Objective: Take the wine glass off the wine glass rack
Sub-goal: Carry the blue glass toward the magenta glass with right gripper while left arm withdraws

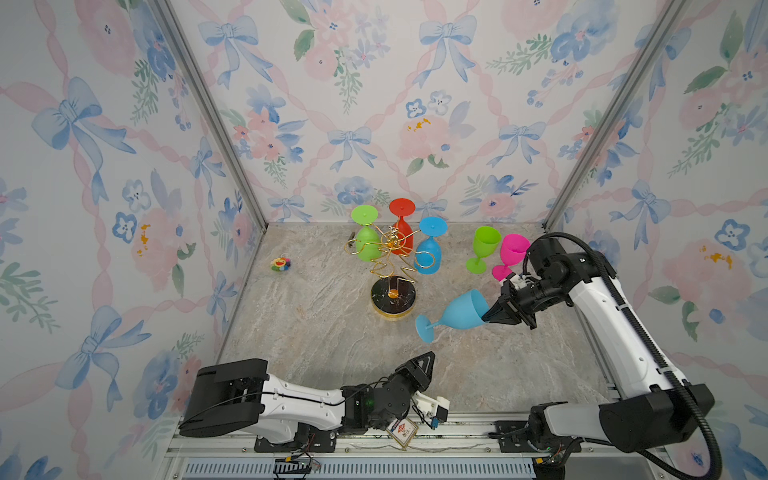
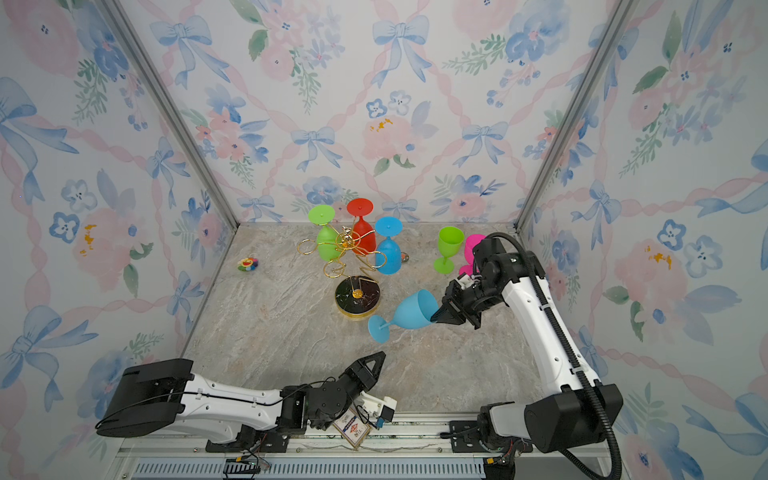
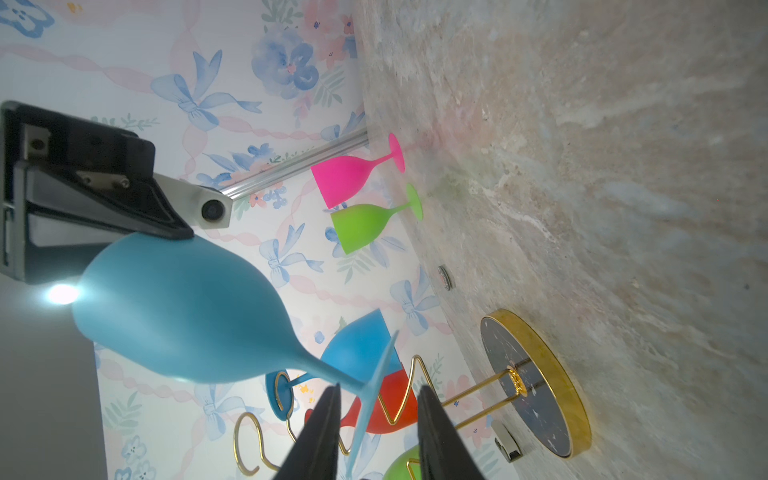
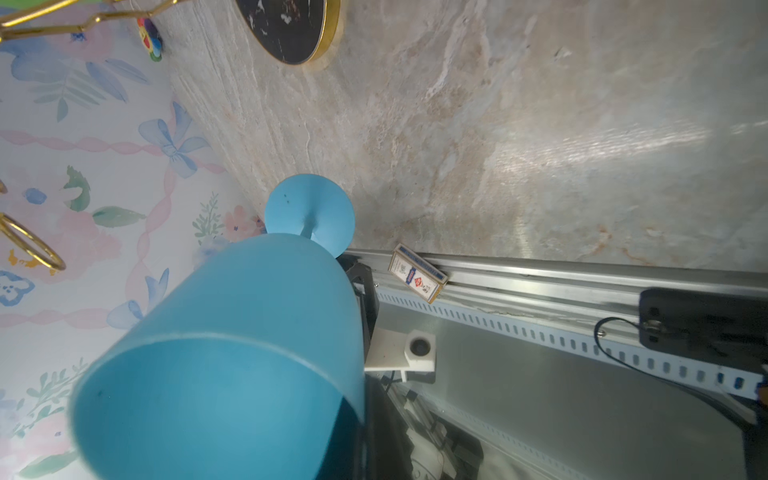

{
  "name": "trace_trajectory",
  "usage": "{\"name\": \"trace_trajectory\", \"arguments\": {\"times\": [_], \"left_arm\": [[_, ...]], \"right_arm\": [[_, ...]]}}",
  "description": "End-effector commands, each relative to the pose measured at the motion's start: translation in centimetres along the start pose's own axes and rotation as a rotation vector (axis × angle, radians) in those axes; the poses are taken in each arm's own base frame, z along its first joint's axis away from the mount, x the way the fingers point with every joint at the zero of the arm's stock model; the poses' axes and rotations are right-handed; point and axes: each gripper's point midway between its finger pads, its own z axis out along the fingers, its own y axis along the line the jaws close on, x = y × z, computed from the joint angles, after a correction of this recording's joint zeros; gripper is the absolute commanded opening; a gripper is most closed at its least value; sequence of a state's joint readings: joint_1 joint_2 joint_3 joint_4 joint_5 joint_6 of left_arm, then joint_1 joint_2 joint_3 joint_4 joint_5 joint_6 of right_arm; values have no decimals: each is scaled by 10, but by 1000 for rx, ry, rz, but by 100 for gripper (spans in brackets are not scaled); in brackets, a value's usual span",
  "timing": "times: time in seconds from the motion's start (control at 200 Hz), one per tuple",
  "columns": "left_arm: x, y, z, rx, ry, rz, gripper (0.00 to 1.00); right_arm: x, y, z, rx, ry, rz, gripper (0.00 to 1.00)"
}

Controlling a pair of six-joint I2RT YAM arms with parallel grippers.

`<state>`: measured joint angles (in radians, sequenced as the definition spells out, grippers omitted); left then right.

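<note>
A light blue wine glass [image 1: 461, 311] [image 2: 411, 311] hangs tilted above the table, right of the wine glass rack's black, gold-rimmed base [image 1: 394, 300] [image 2: 357, 297]. My right gripper [image 1: 488, 316] [image 2: 436, 316] is shut on its rim, with one finger inside the bowl [image 4: 232, 353]. The glass's foot [image 1: 424, 328] points toward my left gripper [image 1: 428, 359] [image 2: 380, 358]. In the left wrist view the left gripper [image 3: 378, 415] stands open, and the foot's thin edge [image 3: 374, 390] lies between its fingers [image 3: 324, 432] without touching them. The gold wire rack [image 1: 392, 257] carries green [image 1: 368, 243], red [image 1: 402, 232] and blue [image 1: 430, 253] glasses upside down.
A green glass [image 1: 484, 247] and a pink glass [image 1: 513, 253] stand upright at the back right, close to my right arm. A small colourful toy [image 1: 280, 264] lies at the back left. A card box [image 1: 401, 430] rests on the front rail by my left wrist.
</note>
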<state>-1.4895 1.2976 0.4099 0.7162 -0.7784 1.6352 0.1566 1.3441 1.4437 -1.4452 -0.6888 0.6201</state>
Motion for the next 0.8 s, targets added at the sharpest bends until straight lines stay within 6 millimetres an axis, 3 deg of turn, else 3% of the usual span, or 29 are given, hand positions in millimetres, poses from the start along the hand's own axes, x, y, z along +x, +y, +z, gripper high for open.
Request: {"name": "trace_trajectory", "arguments": {"times": [0.0, 0.225, 0.385, 0.525, 0.6, 0.655, 0.795], "left_arm": [[7, 13, 2, -19, 68, -156, 38], [25, 28, 8, -50, 216, -389, 60], [38, 53, 1, -123, 235, -608, 85], [58, 75, -9, -192, 289, -817, 97], [66, 83, -10, -187, 345, -907, 98], [74, 100, -12, -214, 367, -990, 98], [84, 111, -21, -225, 358, -1110, 98]], "right_arm": [[-24, -3, -20, 73, -182, -94, 0], [-63, -17, -40, 137, -365, -169, 0], [-87, -54, -71, 455, -464, -274, 0], [-104, -75, -88, 587, -471, -248, 0], [-112, -79, -92, 607, -504, -216, 0], [-115, -83, -95, 607, -505, -178, 0], [-118, -90, -106, 588, -567, -65, 0]]}}
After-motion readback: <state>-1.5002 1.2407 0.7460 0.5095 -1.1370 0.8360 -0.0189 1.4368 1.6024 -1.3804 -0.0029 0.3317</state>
